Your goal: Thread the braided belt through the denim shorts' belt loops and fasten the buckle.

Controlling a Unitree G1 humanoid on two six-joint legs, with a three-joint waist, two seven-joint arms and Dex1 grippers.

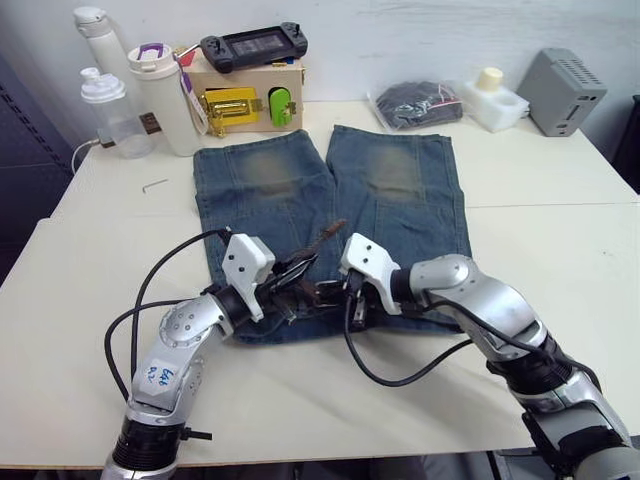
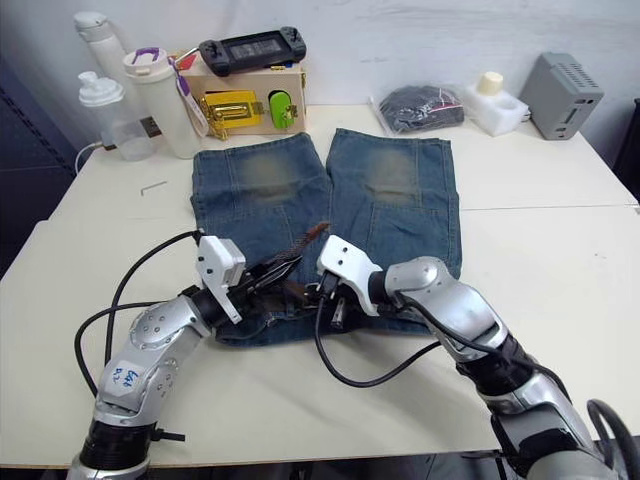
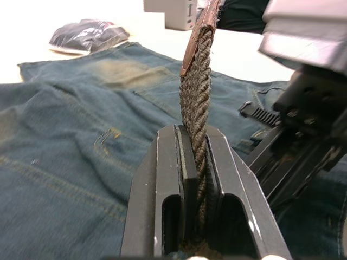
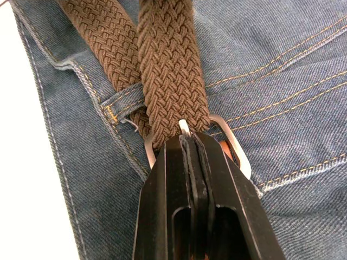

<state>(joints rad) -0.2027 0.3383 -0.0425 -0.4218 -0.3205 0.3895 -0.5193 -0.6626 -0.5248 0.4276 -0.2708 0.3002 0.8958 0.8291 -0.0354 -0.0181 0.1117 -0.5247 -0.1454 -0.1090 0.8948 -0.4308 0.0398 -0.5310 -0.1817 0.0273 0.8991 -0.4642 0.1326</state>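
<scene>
The left tool (image 3: pixel 195 179) is clamped edge-on around the braided belt (image 3: pixel 196 103), whose woven strap rises from between the two black fingers to a leather-tipped end; the right tool (image 4: pixel 198 162) sits pressed together at the buckle (image 4: pixel 237 150), its tips at the silver frame where the strap passes through, though whether it pinches the frame or the strap I cannot tell; beside it a second run of the belt slips under one of the belt loops (image 4: pixel 122 103) on the waistband; in the head views both tools meet at the near edge of the denim shorts (image 1: pixel 400 190), the left one (image 1: pixel 285 275) at about 9 o'clock of the buckle area and the right one (image 1: pixel 350 295) at about 3 o'clock, with the belt's free end sticking up towards 12 o'clock between them; the shorts lie flat on the white table (image 1: pixel 560 260), waistband nearest the robot, legs pointing away; beyond the legs, at 11 o'clock, stand a wooden latch box (image 1: pixel 250 100) with a game controller (image 1: pixel 253 46) on top and three bottles (image 1: pixel 160 100) next to it; at 1 o'clock lie a dark bag (image 1: pixel 415 103), a white block (image 1: pixel 492 100) and a grey box (image 1: pixel 565 92); a small hex key (image 1: pixel 154 185) lies at 10 o'clock.
</scene>
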